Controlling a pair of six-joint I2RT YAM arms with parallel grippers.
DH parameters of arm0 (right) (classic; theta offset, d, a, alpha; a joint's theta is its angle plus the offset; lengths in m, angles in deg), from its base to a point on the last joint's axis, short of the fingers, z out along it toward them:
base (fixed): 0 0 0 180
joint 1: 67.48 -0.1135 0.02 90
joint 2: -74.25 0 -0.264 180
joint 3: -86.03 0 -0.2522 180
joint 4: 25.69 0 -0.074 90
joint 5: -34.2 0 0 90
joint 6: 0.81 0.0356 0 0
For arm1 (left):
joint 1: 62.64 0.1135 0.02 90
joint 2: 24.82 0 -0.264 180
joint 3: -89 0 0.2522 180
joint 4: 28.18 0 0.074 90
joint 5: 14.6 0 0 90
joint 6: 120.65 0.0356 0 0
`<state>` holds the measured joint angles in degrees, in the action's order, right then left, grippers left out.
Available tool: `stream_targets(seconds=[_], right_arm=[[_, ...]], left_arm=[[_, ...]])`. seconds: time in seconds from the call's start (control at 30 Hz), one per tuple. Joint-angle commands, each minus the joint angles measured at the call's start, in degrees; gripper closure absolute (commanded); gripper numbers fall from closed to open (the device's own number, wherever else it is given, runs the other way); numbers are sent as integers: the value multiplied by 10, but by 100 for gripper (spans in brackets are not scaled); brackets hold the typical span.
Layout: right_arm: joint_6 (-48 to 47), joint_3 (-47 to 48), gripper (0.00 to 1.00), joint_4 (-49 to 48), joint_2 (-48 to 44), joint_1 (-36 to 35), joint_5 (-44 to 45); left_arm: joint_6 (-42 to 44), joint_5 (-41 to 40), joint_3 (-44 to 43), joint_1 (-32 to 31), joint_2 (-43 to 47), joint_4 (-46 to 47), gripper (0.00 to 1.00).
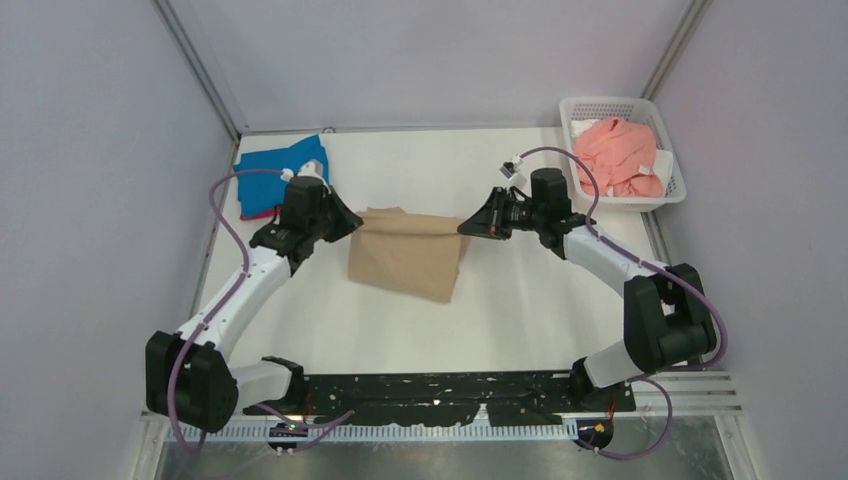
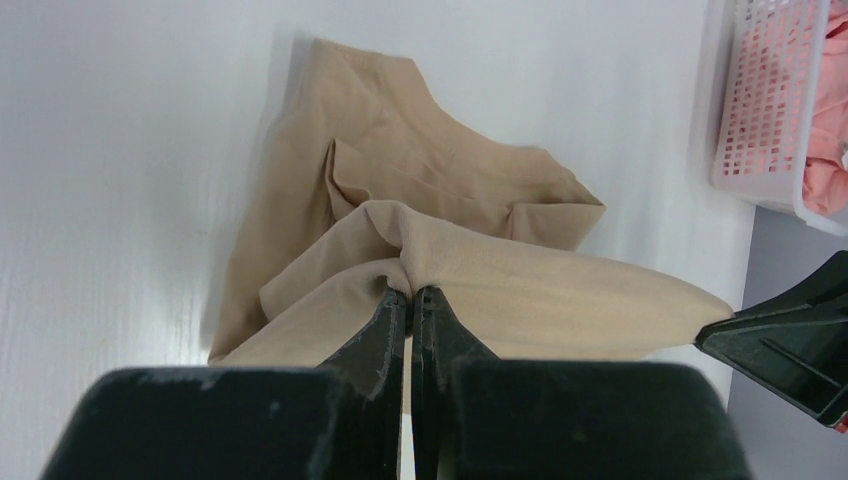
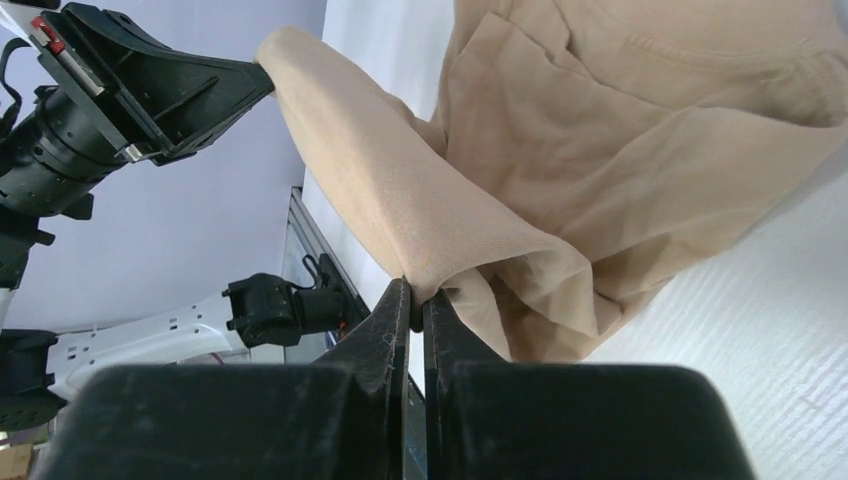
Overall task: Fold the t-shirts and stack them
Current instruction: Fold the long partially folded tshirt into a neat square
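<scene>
Tan t-shirt (image 1: 405, 255) held up by both arms over the counter (image 1: 520, 310).
The left jaws and right jaws are each clamped on an upper corner, with the top edge taut between them and the lower part resting on the counter. A blue t-shirt (image 1: 272, 172) lies at the far left, perhaps over a magenta t-shirt (image 1: 262, 213). A salmon pink t-shirt (image 1: 620, 155) sits in the basket (image 1: 605, 103).

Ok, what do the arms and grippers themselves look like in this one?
Both the left arm and right arm have white link shells with bulky black joint housings. A thin purple cable loops along each one. The left gripper and right gripper are matte black wedges, each tapering to two flat, scuffed fingers.
</scene>
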<state>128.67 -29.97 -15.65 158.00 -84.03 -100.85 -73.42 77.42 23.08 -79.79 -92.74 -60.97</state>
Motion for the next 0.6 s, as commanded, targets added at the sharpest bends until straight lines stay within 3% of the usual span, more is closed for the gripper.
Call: stream_targets(seconds=[0.0,0.17,0.57], right_arm=[[1,37,95,-33,32,19,16],[19,47,95,-83,75,31,21],[50,93,95,-136,186,59,18]], left_arm=[[20,3,-53,20,-56,34,100],[19,16,-88,24,-124,59,100],[11,57,-210,37,-307,18,100]])
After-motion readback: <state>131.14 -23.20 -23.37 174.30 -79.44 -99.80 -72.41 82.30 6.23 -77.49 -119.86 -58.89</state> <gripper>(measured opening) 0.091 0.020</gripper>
